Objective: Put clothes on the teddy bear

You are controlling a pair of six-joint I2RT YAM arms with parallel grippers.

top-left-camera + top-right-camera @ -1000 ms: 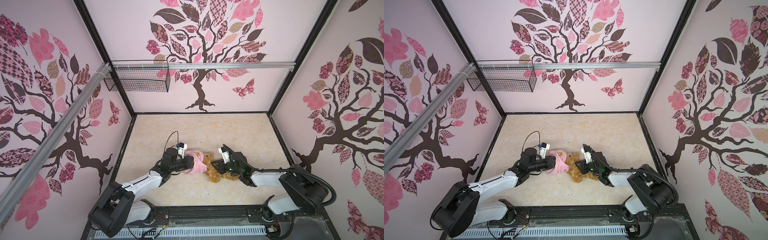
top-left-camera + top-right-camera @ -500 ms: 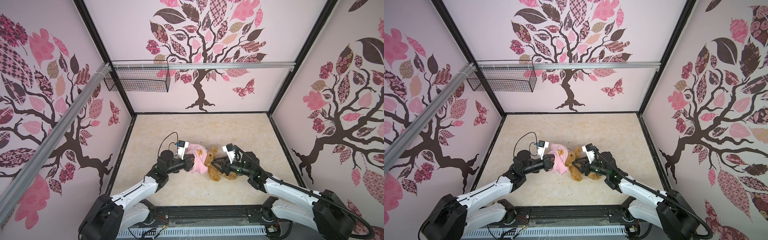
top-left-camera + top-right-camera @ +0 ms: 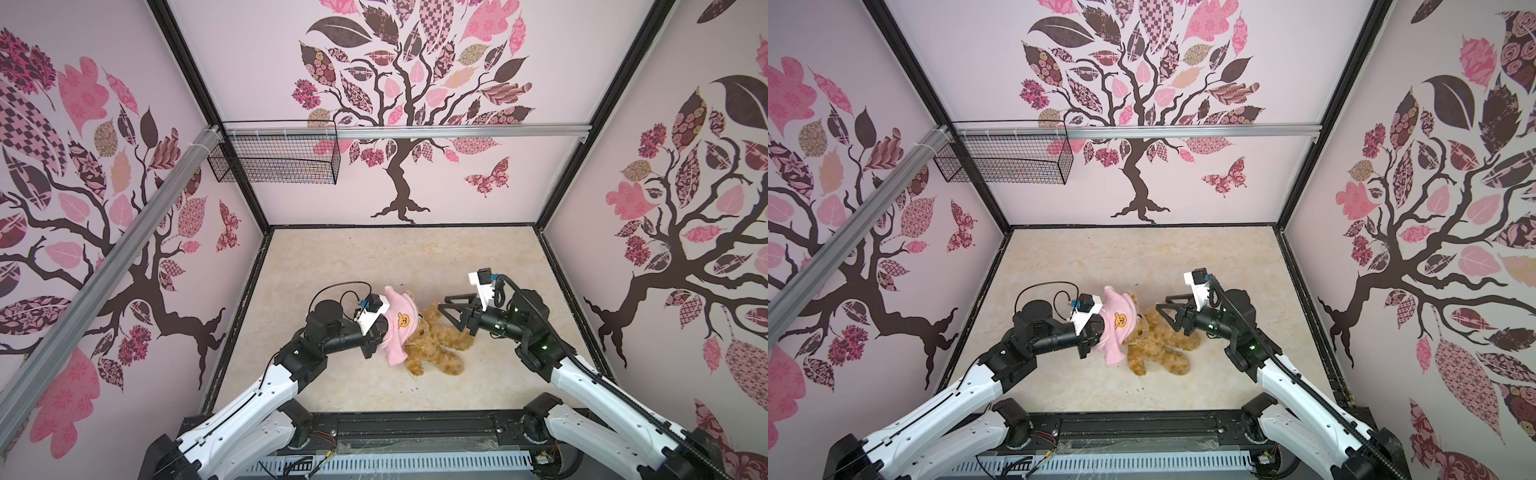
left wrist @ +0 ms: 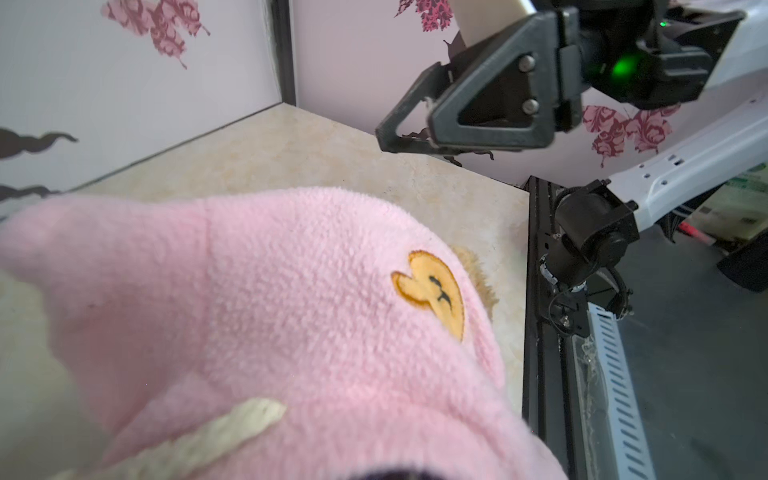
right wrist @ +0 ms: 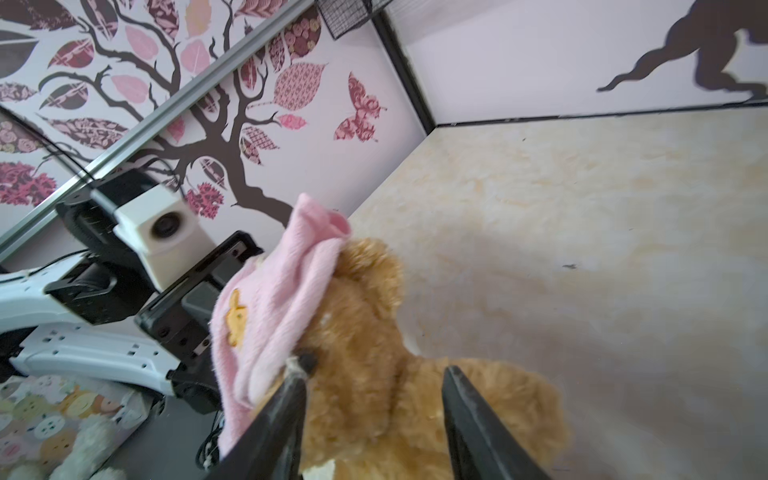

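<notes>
The golden-brown teddy bear (image 3: 436,347) (image 3: 1158,347) lies on the beige table near its middle. A pink shirt (image 3: 399,328) (image 3: 1119,328) with an orange bear-face emblem drapes over the bear's head. My left gripper (image 3: 374,338) is shut on the shirt, its fingertips hidden under the cloth. In the left wrist view the shirt (image 4: 291,311) fills the foreground. My right gripper (image 3: 446,309) (image 3: 1165,309) hovers open just right of the bear's head. In the right wrist view its open jaws (image 5: 374,382) frame the bear (image 5: 374,332) without touching it.
A black wire basket (image 3: 274,158) hangs from the aluminium rail at the back left. Patterned walls close in three sides. A black frame rail (image 3: 415,428) runs along the table's front edge. A patterned cloth (image 5: 41,415) lies outside the cell.
My right gripper has opened, let go of the bear and risen above it. My left gripper has lifted the pink shirt up over the bear's head.
</notes>
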